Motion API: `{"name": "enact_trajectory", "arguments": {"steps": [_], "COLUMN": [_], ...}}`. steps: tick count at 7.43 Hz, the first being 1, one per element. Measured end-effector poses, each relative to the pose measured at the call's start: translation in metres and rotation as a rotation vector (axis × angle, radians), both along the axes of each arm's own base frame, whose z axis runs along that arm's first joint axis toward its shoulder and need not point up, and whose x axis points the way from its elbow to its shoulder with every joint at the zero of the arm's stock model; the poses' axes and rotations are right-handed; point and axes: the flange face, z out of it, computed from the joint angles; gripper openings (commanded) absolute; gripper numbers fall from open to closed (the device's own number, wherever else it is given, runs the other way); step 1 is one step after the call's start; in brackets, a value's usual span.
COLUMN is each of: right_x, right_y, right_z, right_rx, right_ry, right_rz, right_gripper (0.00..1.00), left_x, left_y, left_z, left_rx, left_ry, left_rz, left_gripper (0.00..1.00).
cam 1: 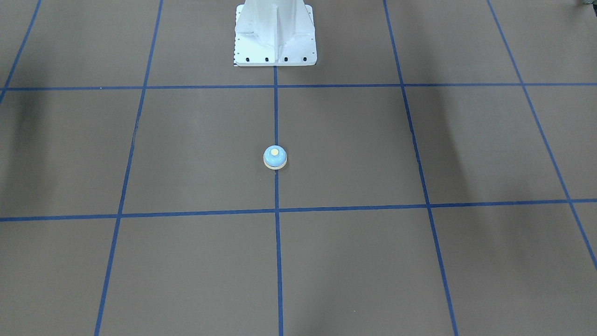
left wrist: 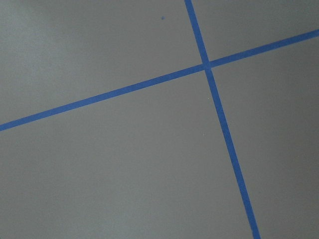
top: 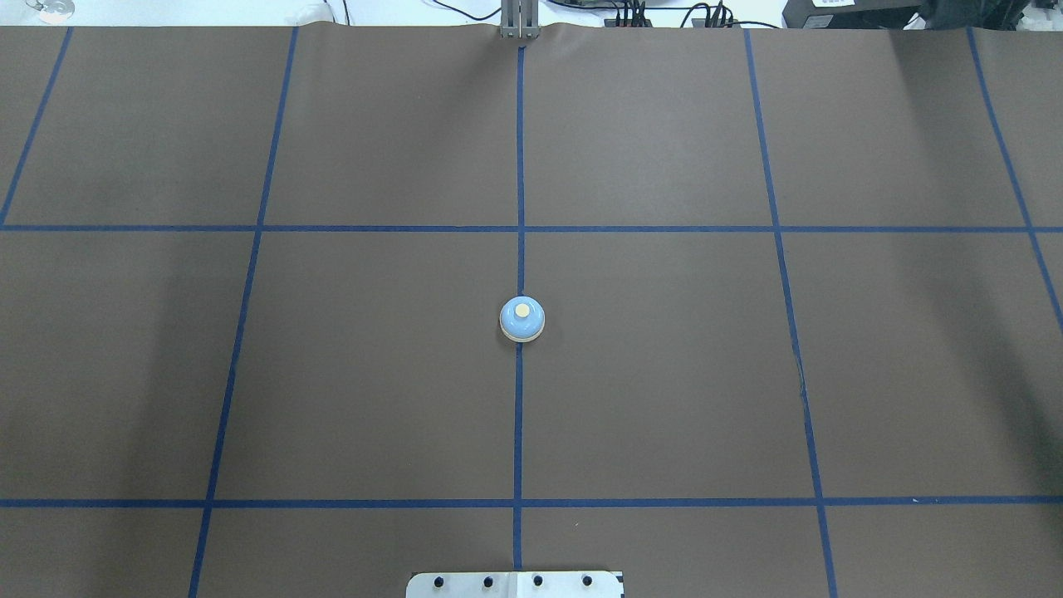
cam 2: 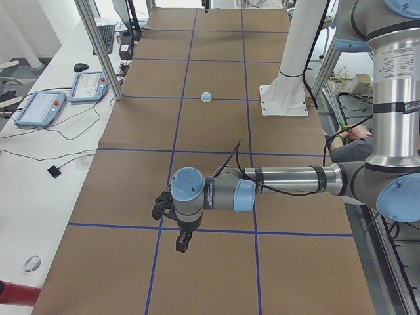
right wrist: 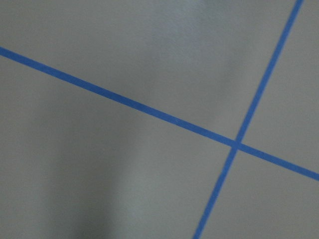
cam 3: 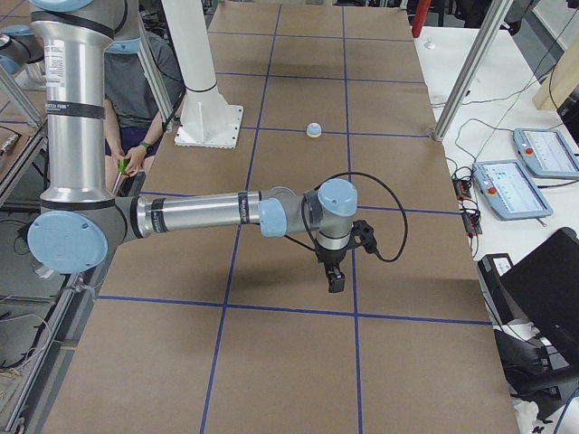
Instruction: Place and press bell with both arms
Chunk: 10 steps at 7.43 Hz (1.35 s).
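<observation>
sitting on a blue grid line [top: 520, 166], the bell [top: 521, 319]; left gripper [cam 2: 182, 245] and right gripper [cam 3: 336, 284] far off, finger state untellable

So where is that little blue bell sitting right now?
In the overhead view the bell stands in the middle of the table, right on the centre blue tape line, straight out from the white pedestal at the robot's edge.
</observation>
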Motion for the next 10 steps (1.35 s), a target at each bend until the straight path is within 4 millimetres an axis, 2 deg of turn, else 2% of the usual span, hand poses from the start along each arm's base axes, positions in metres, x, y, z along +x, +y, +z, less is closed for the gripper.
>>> {"name": "enact_trajectory", "arguments": {"steps": [1,2,3,10], "right_x": [0.025,0.042,0.050,0.056], "right_y": [0.028,0.047,0.055,0.060], "right_z": [0.024,0.037,0.043,0.051], "right_rx": [-0.044,-0.061,-0.062,-0.069], "right_ry": [0.004,0.002,0.001,0.007], "right_rz": [0.037,0.058,0.061,0.060], "right_gripper": [1.00,1.00,1.00,1.00], "left_x": [0.000,0.000,0.001,0.001], "left_y": [0.000,0.000,0.000,0.001], "left_z": [0.000,0.000,0.000,-0.003], "left_rx": [0.002,0.002,0.000,0.010], "left_ry": [0.001,0.002,0.003,0.016], "left_rz": [0.002,0.004,0.005,0.006], "left_gripper": [1.00,1.00,1.00,1.00]}}
